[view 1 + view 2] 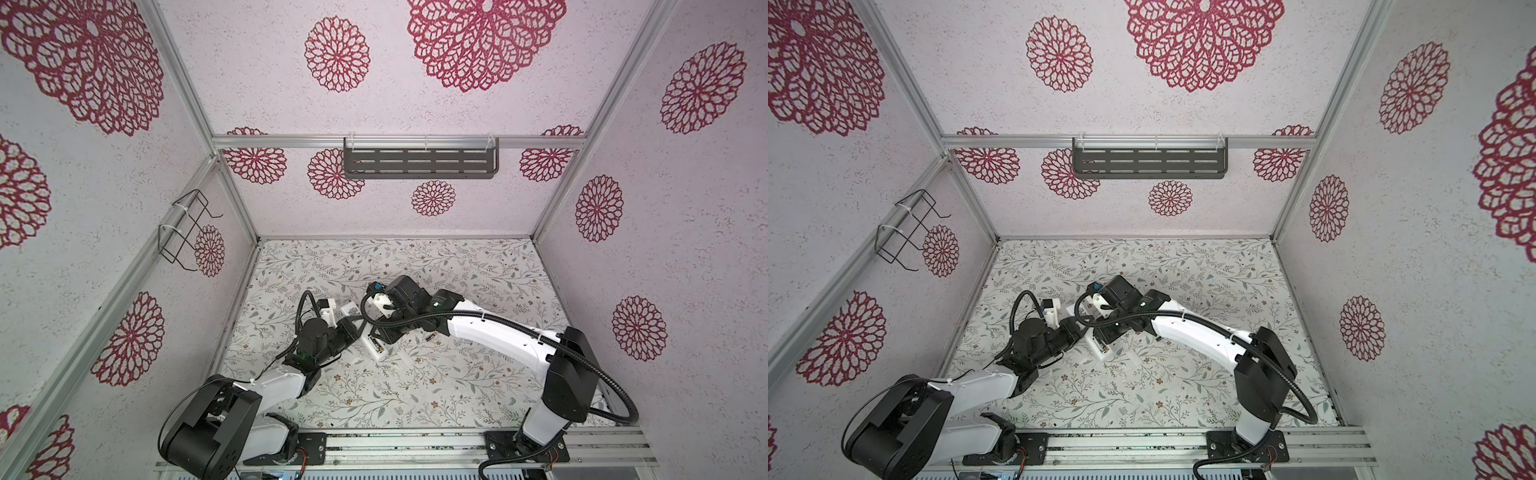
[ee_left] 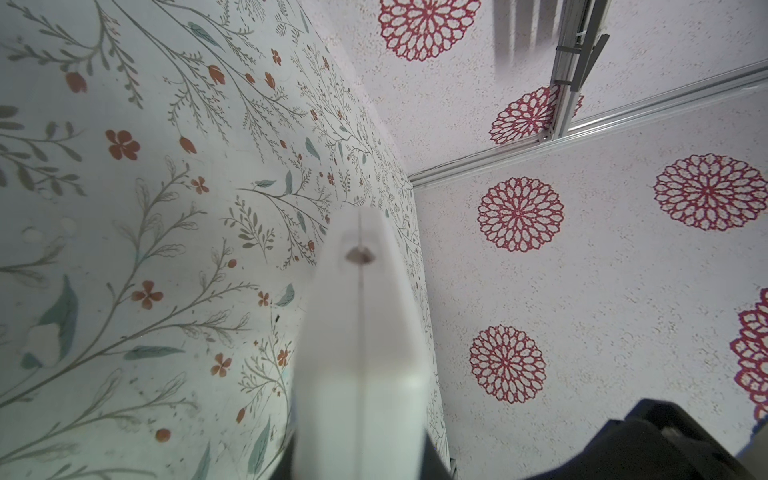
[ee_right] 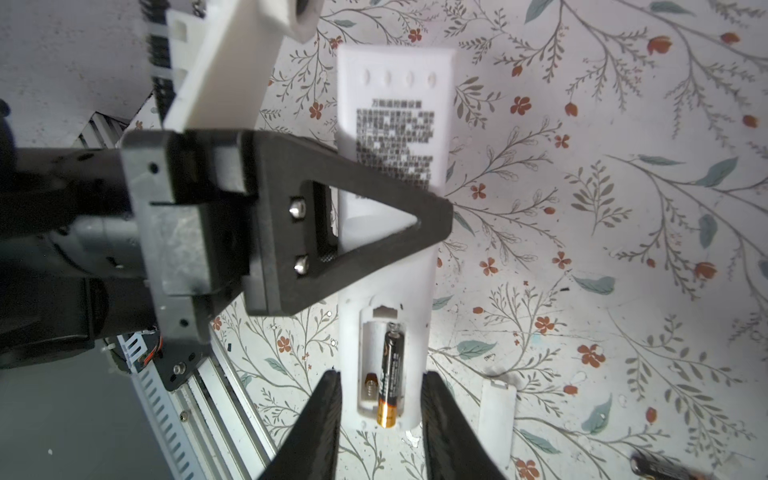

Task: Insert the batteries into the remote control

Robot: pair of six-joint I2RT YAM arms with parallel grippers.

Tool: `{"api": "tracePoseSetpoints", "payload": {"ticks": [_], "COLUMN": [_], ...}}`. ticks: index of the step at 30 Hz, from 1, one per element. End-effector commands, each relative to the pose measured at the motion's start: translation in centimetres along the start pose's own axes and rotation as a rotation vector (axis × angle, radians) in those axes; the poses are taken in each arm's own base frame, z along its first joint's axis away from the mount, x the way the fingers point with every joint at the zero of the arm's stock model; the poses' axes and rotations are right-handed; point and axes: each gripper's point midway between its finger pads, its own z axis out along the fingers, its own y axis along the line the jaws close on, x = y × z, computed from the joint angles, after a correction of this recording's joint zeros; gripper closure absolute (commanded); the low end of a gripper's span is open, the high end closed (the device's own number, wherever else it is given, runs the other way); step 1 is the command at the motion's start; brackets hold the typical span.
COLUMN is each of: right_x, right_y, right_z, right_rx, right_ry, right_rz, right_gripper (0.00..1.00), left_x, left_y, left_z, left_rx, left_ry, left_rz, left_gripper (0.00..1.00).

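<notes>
Surface: a tabletop [image 1: 478,386] printed with leafy sprigs is enclosed by white walls [image 1: 415,216] stamped with red rosettes.
Remote control: the remote control [image 3: 395,124] is held back-up in the air above the table, with its battery compartment [image 3: 374,332] uncovered.
First battery: the first battery [image 3: 391,365] is placed in one slot. Its gold end appears to ride over the compartment's end wall, so it is judged not fully seated.
Empty slot: the spring [image 3: 370,384] of the neighbouring slot is exposed.
Left gripper: the left gripper [image 3: 432,220] is clamped across the remote's middle.
Right gripper: the right gripper [image 3: 380,376] is parted, its fingers [image 3: 322,428] set astride the compartment end. Nothing is grasped.
Second battery: the second battery [image 3: 656,465] is left loose on the table, well apart from the remote.
Cover: the cover [image 3: 496,415] is laid beside the remote.
Progress: roughly half is judged done. Pressing down, the second battery and possibly the cover are left.
</notes>
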Motion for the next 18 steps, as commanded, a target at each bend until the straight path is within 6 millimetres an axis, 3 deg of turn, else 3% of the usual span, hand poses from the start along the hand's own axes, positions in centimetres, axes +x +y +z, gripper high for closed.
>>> {"api": "tracePoseSetpoints", "payload": {"ticks": [1,10,14,18], "right_x": [-0.1,1.8,2.8,4.0], "right_y": [0.3,3.0,3.7,4.0], "right_z": [-3.2,-9.0,-10.0,-9.9], "right_rx": [0.021,-0.065,-0.083,-0.099], "right_ry": [-0.048,-0.253,-0.277,-0.254], "right_rz": [-0.138,-0.456,-0.545,-0.624], "right_gripper": [0.66,0.64,0.62,0.62], "left_x": [-0.3,0.5,0.9,1.2], "left_y": [-2.1,-4.1,-4.8,-5.3], "left_z": [-0.4,-1.8,-2.0,-1.8], "left_rx": [0.038,0.014,0.033,0.063], "left_ry": [0.025,0.132,0.160,0.188], "left_rz": [0.041,0.097,0.094,0.086], "left_gripper": [0.99,0.99,0.99,0.99]}}
